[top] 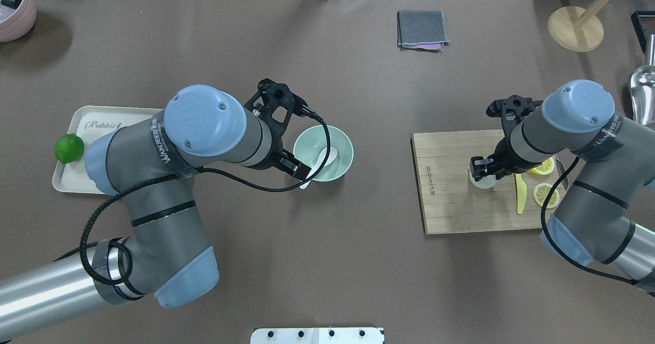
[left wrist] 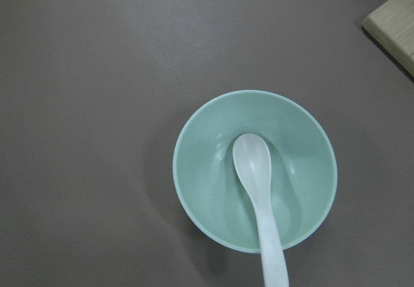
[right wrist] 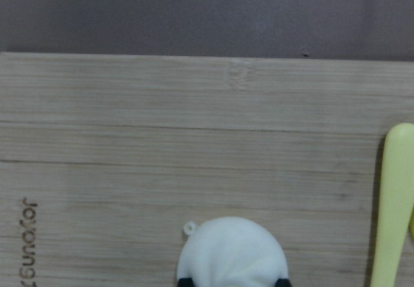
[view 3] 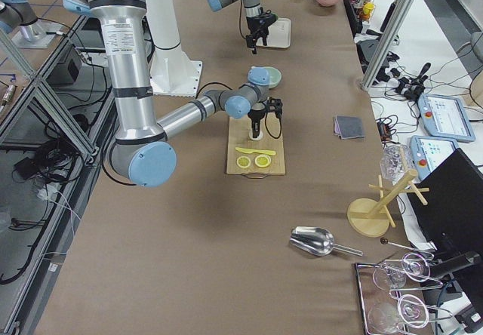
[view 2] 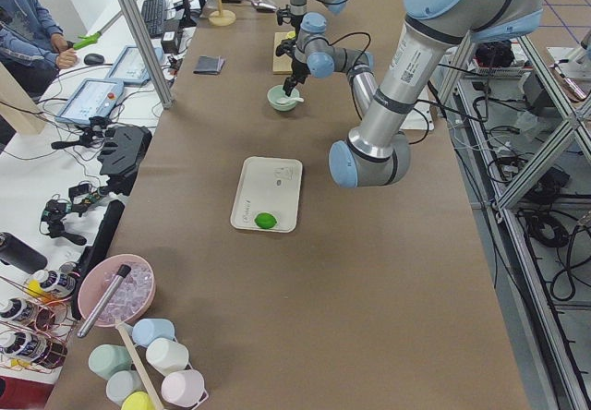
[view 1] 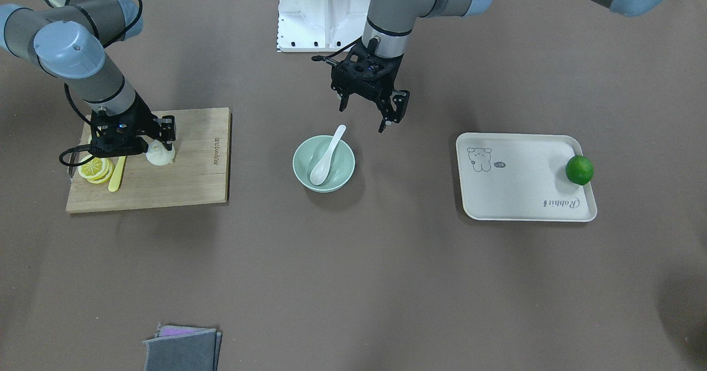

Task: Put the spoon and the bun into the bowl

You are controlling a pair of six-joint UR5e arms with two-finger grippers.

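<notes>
The white spoon lies in the mint-green bowl at the table's middle, scoop down, its handle leaning over the rim toward the robot. The left wrist view looks straight down on the spoon and the bowl. My left gripper hangs open and empty well above the table, on the tray side of the bowl. The white bun rests on the wooden cutting board. My right gripper stands over the bun, its fingertips touching both sides of the bun.
Lemon slices and a yellow plastic knife lie on the board beside the bun. A cream tray holds a green lime. Folded grey cloths lie at the far edge. The robot base stands behind the bowl.
</notes>
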